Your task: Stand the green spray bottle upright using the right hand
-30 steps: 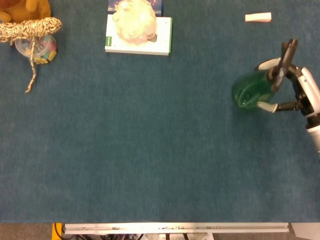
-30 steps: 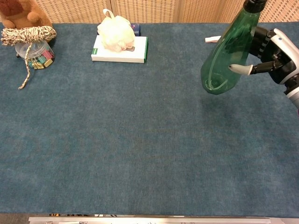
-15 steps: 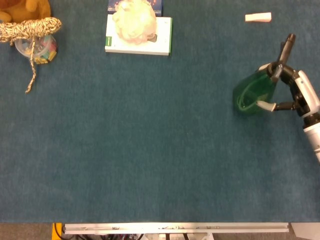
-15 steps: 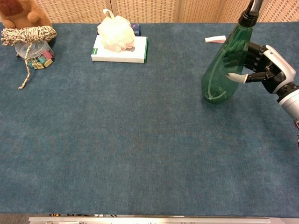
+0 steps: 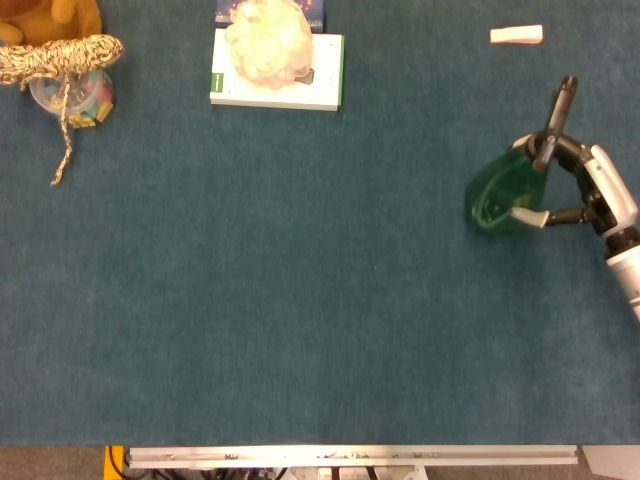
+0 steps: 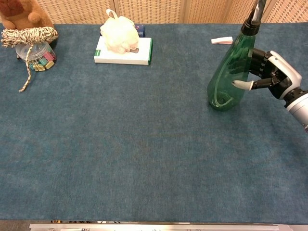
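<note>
At the right side of the blue tabletop (image 6: 144, 159), the green spray bottle (image 6: 230, 72) is gripped by the right hand (image 6: 272, 74), with fingers wrapped round its body. From the chest view the bottle is seen leaning slightly, its base at the cloth and its dark nozzle rising above the hand; whether the base rests fully flat cannot be told. From the head view the same bottle (image 5: 505, 190) is shown from above, foreshortened, with the hand (image 5: 590, 190) just to its right. Beyond the hand, a small white block (image 6: 221, 40) is seen on the cloth. Well to the hand's left, a white book (image 6: 124, 52) topped by a cream bath pouf (image 6: 118, 34) is shown, and farther left a jar (image 6: 37, 57) draped with twine (image 6: 26, 36).
</note>
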Robot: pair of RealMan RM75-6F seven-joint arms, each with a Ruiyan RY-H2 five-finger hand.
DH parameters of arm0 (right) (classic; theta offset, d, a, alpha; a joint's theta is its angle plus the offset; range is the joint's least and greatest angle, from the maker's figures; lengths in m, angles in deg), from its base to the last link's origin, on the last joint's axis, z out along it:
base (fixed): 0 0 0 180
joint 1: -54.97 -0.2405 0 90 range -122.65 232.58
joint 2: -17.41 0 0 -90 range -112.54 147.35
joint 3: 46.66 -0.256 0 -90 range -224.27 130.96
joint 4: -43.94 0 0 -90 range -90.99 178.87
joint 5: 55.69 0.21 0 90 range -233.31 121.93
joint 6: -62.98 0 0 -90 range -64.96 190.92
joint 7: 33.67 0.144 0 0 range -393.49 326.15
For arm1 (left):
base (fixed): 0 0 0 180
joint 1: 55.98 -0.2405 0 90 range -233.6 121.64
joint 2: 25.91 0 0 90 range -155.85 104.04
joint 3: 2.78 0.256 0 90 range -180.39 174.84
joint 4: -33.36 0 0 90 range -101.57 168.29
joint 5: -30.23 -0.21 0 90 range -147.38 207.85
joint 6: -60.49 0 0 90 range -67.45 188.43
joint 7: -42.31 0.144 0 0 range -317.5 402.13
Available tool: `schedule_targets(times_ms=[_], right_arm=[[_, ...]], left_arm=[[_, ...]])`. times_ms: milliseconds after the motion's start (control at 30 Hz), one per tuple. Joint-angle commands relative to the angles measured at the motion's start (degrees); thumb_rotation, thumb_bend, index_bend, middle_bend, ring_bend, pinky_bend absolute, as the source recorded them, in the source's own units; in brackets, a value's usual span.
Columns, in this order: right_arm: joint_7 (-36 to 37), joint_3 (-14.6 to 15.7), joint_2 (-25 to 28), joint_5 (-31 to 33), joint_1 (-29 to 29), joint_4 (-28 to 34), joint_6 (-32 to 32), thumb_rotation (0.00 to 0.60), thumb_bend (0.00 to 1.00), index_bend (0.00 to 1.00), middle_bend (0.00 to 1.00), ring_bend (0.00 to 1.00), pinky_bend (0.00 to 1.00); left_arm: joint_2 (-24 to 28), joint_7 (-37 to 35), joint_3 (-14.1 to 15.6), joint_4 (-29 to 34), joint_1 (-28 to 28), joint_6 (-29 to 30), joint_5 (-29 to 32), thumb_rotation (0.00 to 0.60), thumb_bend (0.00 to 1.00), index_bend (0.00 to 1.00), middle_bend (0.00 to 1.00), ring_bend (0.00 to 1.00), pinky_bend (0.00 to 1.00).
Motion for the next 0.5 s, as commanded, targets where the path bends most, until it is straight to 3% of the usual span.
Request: schedule_targets(times_ms=[33, 333, 500], right_arm=[[0.73, 0.40, -0.11, -0.40, 0.08, -0.66, -0.15, 0.600, 0.01, 0.47, 0.46, 0.34, 0.32], [2.12, 1.89, 0.95, -1.99, 0.30, -1.71, -0.94, 0.600, 0.00, 0.46, 0.40, 0.29, 0.32], [2.06, 2.60, 1.11, -2.57, 0.52, -2.36, -1.33, 0.600, 0.00, 0.38, 0.32, 0.24, 0.32]], left_arm=[[0.03, 0.07, -0.04, 0.06, 0.04, -0.03, 0.05, 0.600, 0.05, 0.42, 0.32, 0.19, 0.38], [-0.11, 0.53, 0.00, 0.08, 0.12, -0.06, 0.14, 0.600, 0.05, 0.42, 0.32, 0.19, 0.38], [-0.18, 0.70, 0.05, 0.08, 0.21, -0.17, 0.10, 0.600, 0.05, 0.42, 0.32, 0.19, 0.38]])
